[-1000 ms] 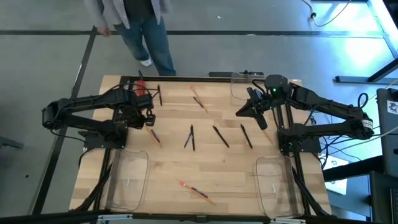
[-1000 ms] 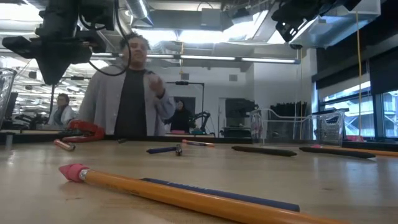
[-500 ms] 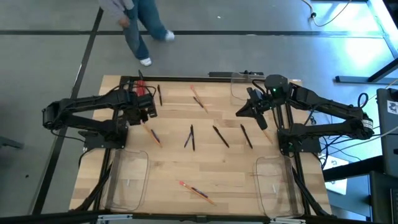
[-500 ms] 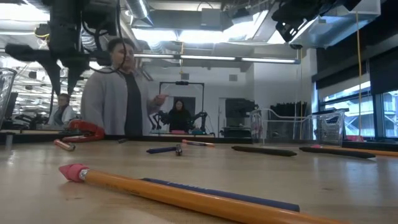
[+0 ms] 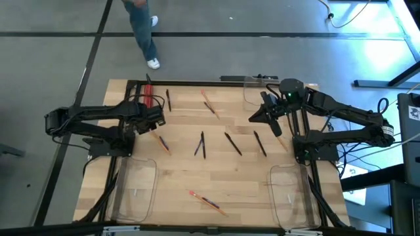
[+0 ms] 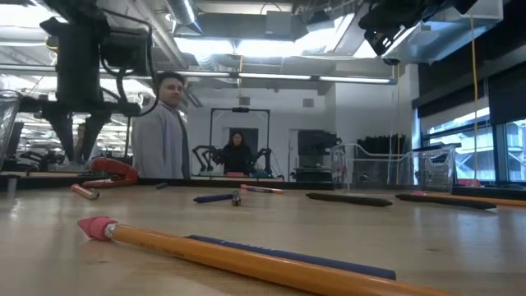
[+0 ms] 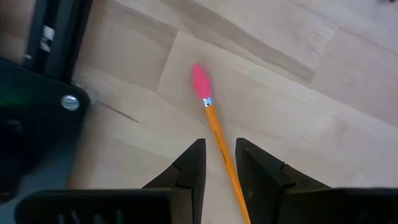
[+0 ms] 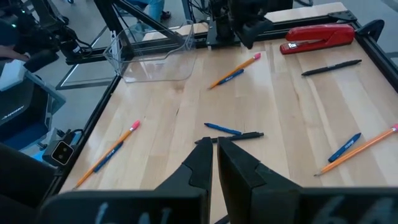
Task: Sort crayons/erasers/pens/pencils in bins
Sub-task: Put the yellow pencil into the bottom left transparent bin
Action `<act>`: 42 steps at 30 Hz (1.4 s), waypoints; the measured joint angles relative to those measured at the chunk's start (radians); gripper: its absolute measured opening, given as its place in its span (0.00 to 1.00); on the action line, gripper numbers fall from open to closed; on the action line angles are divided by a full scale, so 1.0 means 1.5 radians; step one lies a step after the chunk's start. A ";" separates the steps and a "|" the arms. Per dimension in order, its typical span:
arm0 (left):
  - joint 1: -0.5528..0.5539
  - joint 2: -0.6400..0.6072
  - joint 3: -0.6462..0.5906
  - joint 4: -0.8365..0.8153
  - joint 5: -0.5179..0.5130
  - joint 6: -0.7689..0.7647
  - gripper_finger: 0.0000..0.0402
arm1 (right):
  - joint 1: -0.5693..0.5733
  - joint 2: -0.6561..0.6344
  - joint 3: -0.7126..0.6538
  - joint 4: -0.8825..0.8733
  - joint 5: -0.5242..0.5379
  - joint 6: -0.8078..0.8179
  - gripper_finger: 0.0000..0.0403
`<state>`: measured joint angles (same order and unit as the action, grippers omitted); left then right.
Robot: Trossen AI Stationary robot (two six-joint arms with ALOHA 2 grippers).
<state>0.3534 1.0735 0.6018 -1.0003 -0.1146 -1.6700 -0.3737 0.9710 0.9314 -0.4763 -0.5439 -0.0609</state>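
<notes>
The left gripper (image 7: 219, 163) is hanging over a pencil (image 7: 219, 142) with its 2 fingers (image 7: 189, 167) spread, 1 on each side of the yellow shaft, just behind the pink eraser end. In the high view this pencil (image 5: 159, 141) is lying just beside the left gripper (image 5: 152, 120), near the red stapler (image 5: 151, 92) at the table's far left corner, and close to the nearest bin (image 5: 136, 189).

What could go wrong: the shaft is running at a slant between the fingers rather than squarely across them, so closing now is likely to roll or pivot the pencil instead of pinching it. A grip this close to the eraser end would also leave the long shaft drooping, and it could swing and catch the bin's wall on the way in.

The right gripper (image 8: 214, 154) is waiting far across the table from the stapler, fingers nearly pressed together and holding nothing, above a black pen (image 8: 229, 137) and a short blue stick (image 8: 222, 129). 2 more clear bins (image 5: 291, 191) (image 5: 260, 88) are sitting on that right side.
</notes>
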 joint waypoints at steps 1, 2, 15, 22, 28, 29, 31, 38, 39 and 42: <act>0.000 0.000 -0.011 0.018 0.000 -0.002 0.20 | 0.000 0.000 0.000 0.000 0.000 0.000 0.07; 0.000 0.000 -0.021 0.033 -0.001 -0.002 0.20 | 0.000 0.000 0.000 0.000 0.000 0.000 0.07; 0.010 0.000 -0.070 0.074 -0.081 -0.051 0.20 | 0.000 0.000 0.000 0.000 0.001 0.000 0.07; 0.025 0.008 -0.070 0.076 -0.087 -0.051 0.20 | 0.000 0.000 0.000 0.000 0.001 0.000 0.07; 0.025 0.044 -0.070 0.096 -0.086 -0.051 0.20 | 0.000 0.000 0.000 0.000 0.001 0.000 0.07; 0.025 0.051 -0.070 0.103 -0.086 -0.051 0.20 | 0.000 0.000 0.000 0.000 0.001 0.000 0.07; 0.025 0.062 -0.070 0.112 -0.086 -0.052 0.20 | 0.000 0.000 0.000 0.000 0.001 0.000 0.07; 0.025 0.101 -0.070 0.119 -0.063 -0.053 0.20 | 0.000 0.000 0.000 0.000 0.002 0.000 0.07; 0.025 0.104 -0.070 0.120 -0.063 -0.055 0.20 | 0.000 0.000 0.000 0.000 0.002 0.000 0.07; 0.025 0.106 -0.070 0.120 -0.063 -0.055 0.20 | 0.000 0.000 0.000 0.000 0.002 0.000 0.07</act>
<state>0.3908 1.2327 0.4965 -0.8205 -0.2092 -1.7523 -0.3737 0.9710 0.9314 -0.4763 -0.5415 -0.0616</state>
